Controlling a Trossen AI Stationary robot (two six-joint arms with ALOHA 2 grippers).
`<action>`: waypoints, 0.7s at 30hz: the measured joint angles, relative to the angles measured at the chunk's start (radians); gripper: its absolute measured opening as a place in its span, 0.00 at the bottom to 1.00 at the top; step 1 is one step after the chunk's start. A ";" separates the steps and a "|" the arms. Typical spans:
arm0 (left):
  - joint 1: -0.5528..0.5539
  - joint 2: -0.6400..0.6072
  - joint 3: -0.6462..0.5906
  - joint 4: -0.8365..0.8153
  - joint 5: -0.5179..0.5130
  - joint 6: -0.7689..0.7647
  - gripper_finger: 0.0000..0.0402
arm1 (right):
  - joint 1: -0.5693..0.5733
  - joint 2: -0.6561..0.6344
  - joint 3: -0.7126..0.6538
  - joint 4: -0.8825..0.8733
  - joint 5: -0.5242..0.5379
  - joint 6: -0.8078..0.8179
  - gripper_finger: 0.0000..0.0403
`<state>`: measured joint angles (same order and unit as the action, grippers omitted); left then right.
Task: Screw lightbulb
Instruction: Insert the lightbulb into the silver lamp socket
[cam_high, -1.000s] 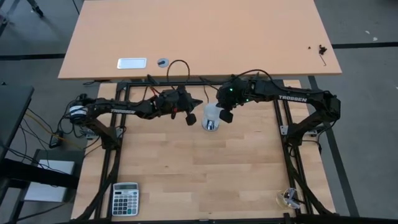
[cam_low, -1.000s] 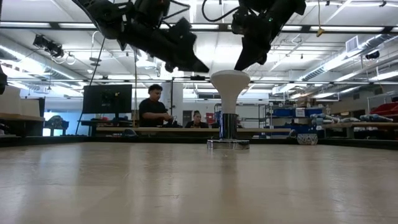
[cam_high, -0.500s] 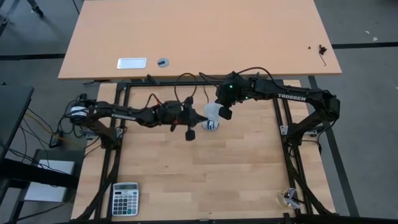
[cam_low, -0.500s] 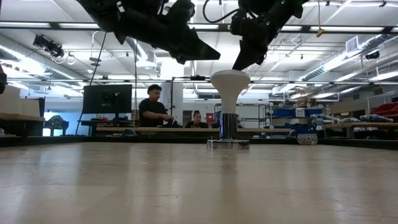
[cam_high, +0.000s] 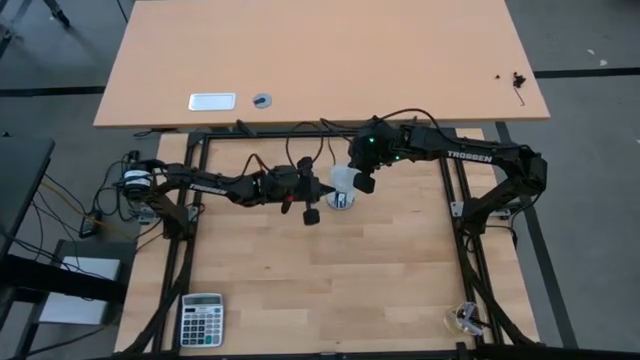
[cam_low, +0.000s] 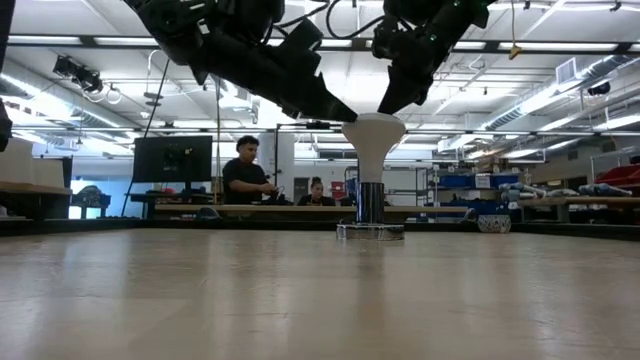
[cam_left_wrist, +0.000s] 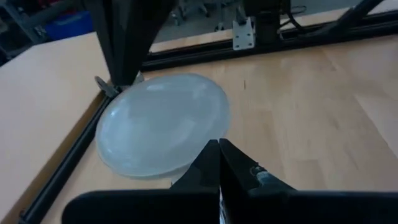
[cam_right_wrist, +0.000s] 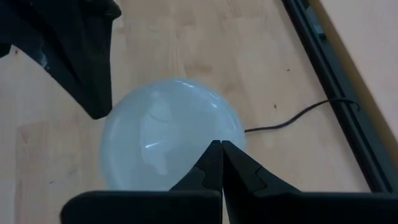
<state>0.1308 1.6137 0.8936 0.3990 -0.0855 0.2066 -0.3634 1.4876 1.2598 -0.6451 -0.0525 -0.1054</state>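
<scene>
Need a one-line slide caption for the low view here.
Both shut grippers, left and right, meet the dome of the lightbulb standing upright in its socket base.

Clutter around my bench

Beyond my bench (cam_high: 330, 270) stands a tan table (cam_high: 320, 55) with a white tray (cam_high: 212, 101) and a small round disc (cam_high: 262, 100) just beside it; my calculator (cam_high: 201, 319) lies at the bench's near left corner. Two people (cam_low: 246, 172) sit far behind.

The lightbulb (cam_high: 342, 180) is frosted white above a silvery base. My left gripper (cam_high: 320, 186) and right gripper (cam_high: 352, 176) are black, and my desk (cam_high: 330, 270) is pale wood planks.
</scene>
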 joint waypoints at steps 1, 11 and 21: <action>0.001 0.000 0.000 -0.005 -0.005 0.001 0.00 | 0.000 0.000 0.000 -0.004 0.000 0.003 0.02; 0.026 0.000 0.000 -0.008 -0.018 0.000 0.00 | 0.002 0.000 0.002 -0.048 -0.019 0.028 0.02; 0.049 -0.001 0.000 -0.013 -0.015 -0.008 0.00 | 0.026 -0.002 0.003 -0.066 -0.015 0.050 0.02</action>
<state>0.1794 1.6131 0.8936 0.3862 -0.1005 0.1982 -0.3372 1.4853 1.2625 -0.7108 -0.0679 -0.0551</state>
